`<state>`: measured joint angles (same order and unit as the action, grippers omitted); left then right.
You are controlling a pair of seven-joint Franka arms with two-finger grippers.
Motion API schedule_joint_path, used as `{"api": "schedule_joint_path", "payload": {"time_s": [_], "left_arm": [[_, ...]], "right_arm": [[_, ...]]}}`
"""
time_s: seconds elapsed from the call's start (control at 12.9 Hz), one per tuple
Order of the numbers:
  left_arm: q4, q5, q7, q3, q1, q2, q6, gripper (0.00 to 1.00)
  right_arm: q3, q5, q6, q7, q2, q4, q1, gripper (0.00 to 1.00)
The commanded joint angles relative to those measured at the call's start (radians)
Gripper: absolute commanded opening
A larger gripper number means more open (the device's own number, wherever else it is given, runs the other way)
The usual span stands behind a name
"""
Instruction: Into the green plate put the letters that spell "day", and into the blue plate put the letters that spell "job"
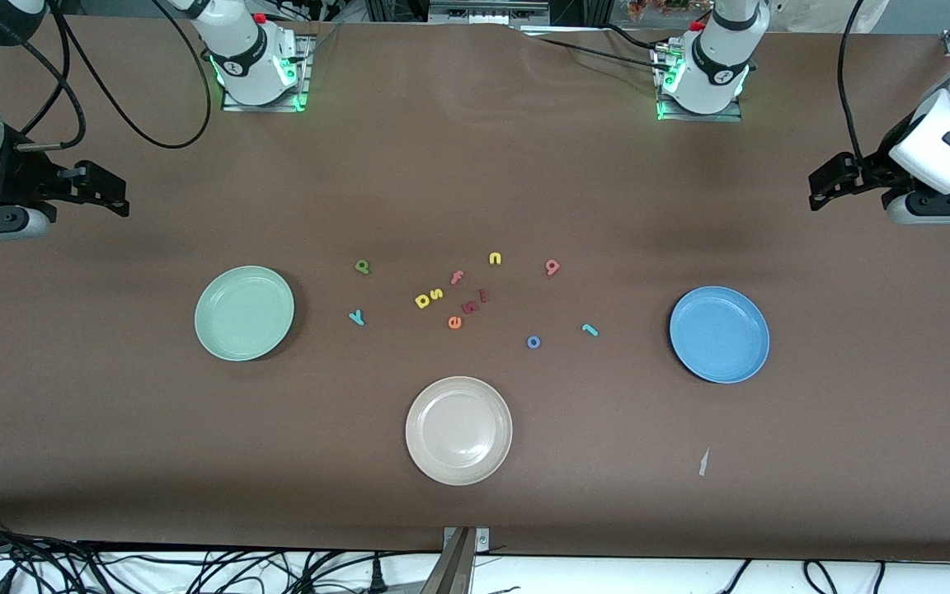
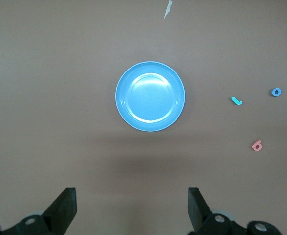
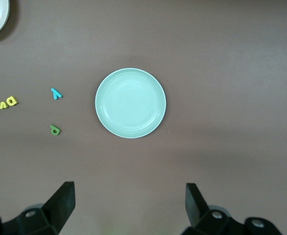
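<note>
The green plate (image 1: 244, 313) (image 3: 130, 103) lies bare toward the right arm's end, the blue plate (image 1: 719, 334) (image 2: 150, 96) toward the left arm's end. Between them are scattered the yellow D (image 1: 422, 301) (image 3: 11, 101), green a (image 1: 362, 266) (image 3: 55, 129), teal Y (image 1: 356, 317) (image 3: 56, 93), teal j (image 1: 590, 330) (image 2: 236, 101), blue o (image 1: 533, 341) (image 2: 276, 92) and pink b (image 1: 552, 266) (image 2: 256, 145). My right gripper (image 1: 104, 188) (image 3: 130, 203) hangs open over bare table by the green plate. My left gripper (image 1: 826, 183) (image 2: 132, 205) hangs open by the blue plate. Both hold nothing.
A beige-white plate (image 1: 458, 430) sits nearest the front camera. Other letters lie among the task's: yellow s (image 1: 436, 294), yellow n (image 1: 495, 259), pink f (image 1: 457, 277), orange e (image 1: 454, 322). A paper scrap (image 1: 703, 462) lies near the blue plate.
</note>
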<state>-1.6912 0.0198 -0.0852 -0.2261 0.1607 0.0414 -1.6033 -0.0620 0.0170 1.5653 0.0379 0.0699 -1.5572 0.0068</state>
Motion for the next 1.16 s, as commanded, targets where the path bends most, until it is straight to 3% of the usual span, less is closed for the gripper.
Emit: {"api": "schedule_joint_path", "payload": {"time_s": [0.0,0.47,0.7,1.09], "left_arm": [[-0.007,-0.024,0.025,-0.001,0.005,0.015,0.002,1.00],[-0.007,-0.027,0.024,-0.001,0.007,0.014,0.002,1.00],[-0.002,-0.009,0.019,-0.013,-0.030,-0.076,0.015,1.00],[0.010,-0.012,0.021,-0.018,-0.046,-0.101,0.034,1.00]], "right_arm": [[-0.001,-0.015,-0.002,0.013,0.007,0.017,-0.002,1.00],[-0.004,-0.015,-0.007,0.011,0.005,0.017,-0.002,1.00],[-0.006,-0.029,-0.021,0.016,0.005,0.016,0.013,1.00],[-0.013,-0.032,-0.048,0.103,0.022,0.017,0.062,1.00]]}}
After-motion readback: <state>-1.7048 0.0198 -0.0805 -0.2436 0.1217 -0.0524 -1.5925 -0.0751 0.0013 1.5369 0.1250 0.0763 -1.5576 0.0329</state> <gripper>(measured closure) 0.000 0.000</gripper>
